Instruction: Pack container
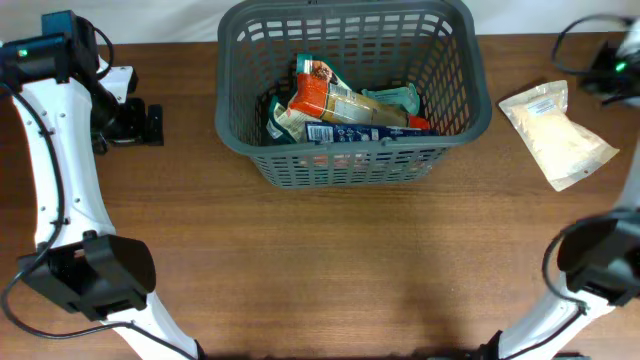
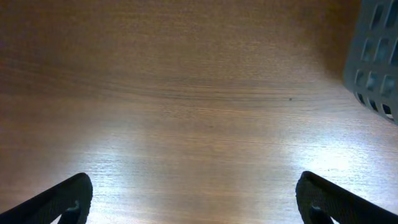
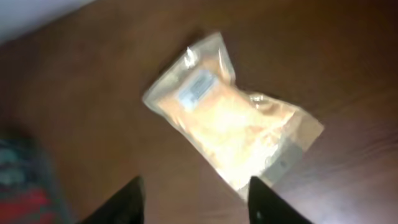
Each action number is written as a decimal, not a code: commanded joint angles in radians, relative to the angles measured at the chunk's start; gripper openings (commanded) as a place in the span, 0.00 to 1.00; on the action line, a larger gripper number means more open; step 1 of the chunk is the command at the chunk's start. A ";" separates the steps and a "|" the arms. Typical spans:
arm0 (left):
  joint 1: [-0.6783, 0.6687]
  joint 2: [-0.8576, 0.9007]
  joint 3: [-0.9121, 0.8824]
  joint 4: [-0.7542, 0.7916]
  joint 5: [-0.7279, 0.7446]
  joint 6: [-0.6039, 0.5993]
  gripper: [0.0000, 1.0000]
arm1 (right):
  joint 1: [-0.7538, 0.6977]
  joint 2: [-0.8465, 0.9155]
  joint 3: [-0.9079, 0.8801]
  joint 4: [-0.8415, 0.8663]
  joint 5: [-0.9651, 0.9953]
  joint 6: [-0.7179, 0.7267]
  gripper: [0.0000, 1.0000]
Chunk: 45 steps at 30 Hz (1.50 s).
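Note:
The dark grey slotted basket (image 1: 352, 160) stands at the back middle of the table and holds several snack packets (image 1: 340, 108). Its corner shows at the right edge of the left wrist view (image 2: 376, 56). A clear bag of pale yellow contents (image 1: 557, 130) lies flat on the table to the right of the basket, and it also shows in the right wrist view (image 3: 230, 118). My right gripper (image 3: 196, 199) is open and empty, hovering above the table just short of the bag. My left gripper (image 2: 193, 202) is open and empty over bare wood left of the basket (image 1: 140, 122).
The wooden table (image 1: 330, 270) stretches in front of the basket. The bases of both arms stand at the front left (image 1: 95, 275) and front right (image 1: 600, 260). A white wall or edge shows at the top left of the right wrist view (image 3: 31, 15).

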 commanded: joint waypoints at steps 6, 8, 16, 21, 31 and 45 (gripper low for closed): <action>0.005 -0.021 -0.004 -0.001 0.011 -0.013 0.99 | 0.004 0.105 -0.227 0.213 0.104 -0.298 0.63; 0.005 -0.021 -0.004 -0.001 0.011 -0.013 0.99 | 0.003 0.127 -0.229 0.228 0.105 -0.353 0.64; 0.005 -0.021 -0.004 -0.001 0.011 -0.013 0.99 | 0.015 0.239 -0.230 0.259 0.106 -0.452 0.63; 0.005 -0.021 -0.004 -0.001 0.011 -0.013 0.99 | 0.051 0.308 -0.231 0.234 0.106 -0.472 0.63; 0.005 -0.021 -0.004 -0.001 0.011 -0.013 0.99 | 0.067 0.321 -0.231 0.257 0.159 -0.471 0.64; 0.005 -0.021 -0.004 -0.001 0.011 -0.013 0.99 | 0.065 0.370 -0.232 0.279 0.210 -0.409 0.13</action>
